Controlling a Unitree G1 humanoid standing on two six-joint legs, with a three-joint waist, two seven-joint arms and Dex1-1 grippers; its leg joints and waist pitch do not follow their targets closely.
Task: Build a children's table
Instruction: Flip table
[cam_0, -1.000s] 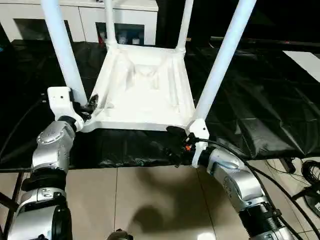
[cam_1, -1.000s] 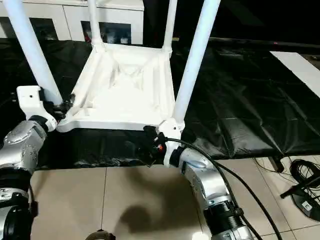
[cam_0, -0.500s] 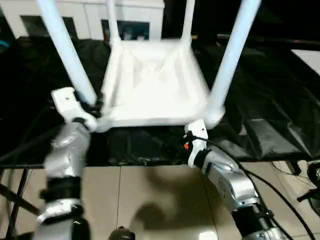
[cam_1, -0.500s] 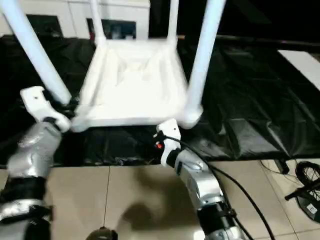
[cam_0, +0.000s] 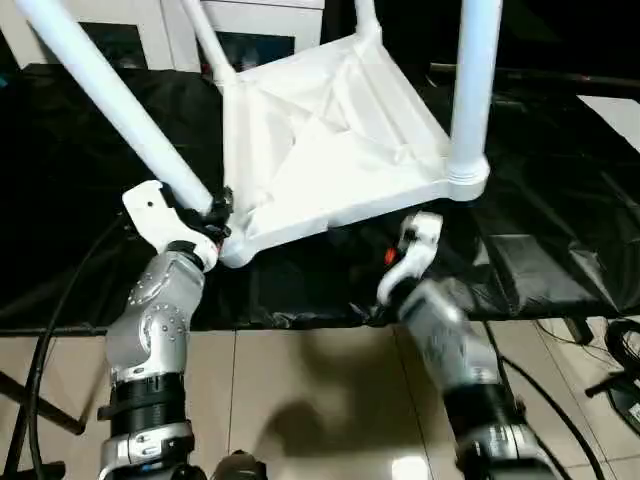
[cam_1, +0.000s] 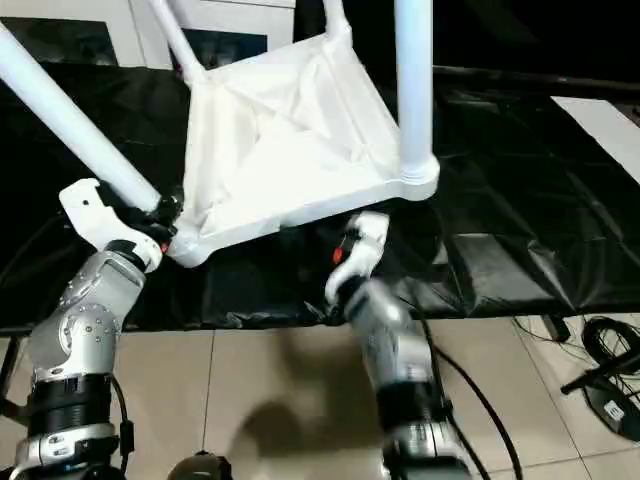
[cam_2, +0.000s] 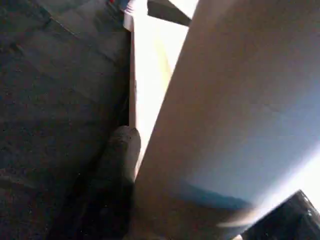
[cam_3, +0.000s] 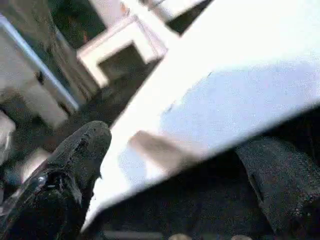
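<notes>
A low work surface draped in crinkled black sheeting (cam_0: 560, 200) carries the upturned white tabletop (cam_0: 330, 140), ribbed underside up and tilted, its near-left corner low at the sheeting's front edge. A flat white board (cam_0: 615, 112) lies on the sheeting at far right. Beige floor tiles (cam_0: 310, 400) adjoin the front edge; black cables (cam_0: 610, 345) lie on them.

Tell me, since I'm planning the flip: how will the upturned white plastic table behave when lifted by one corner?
The white plastic table probably stays stiff: its underside is ribbed. It likely tips easily; it already sits tilted, four long tubular legs carrying weight high. Smooth tubes may slip in the left gripper.
</notes>
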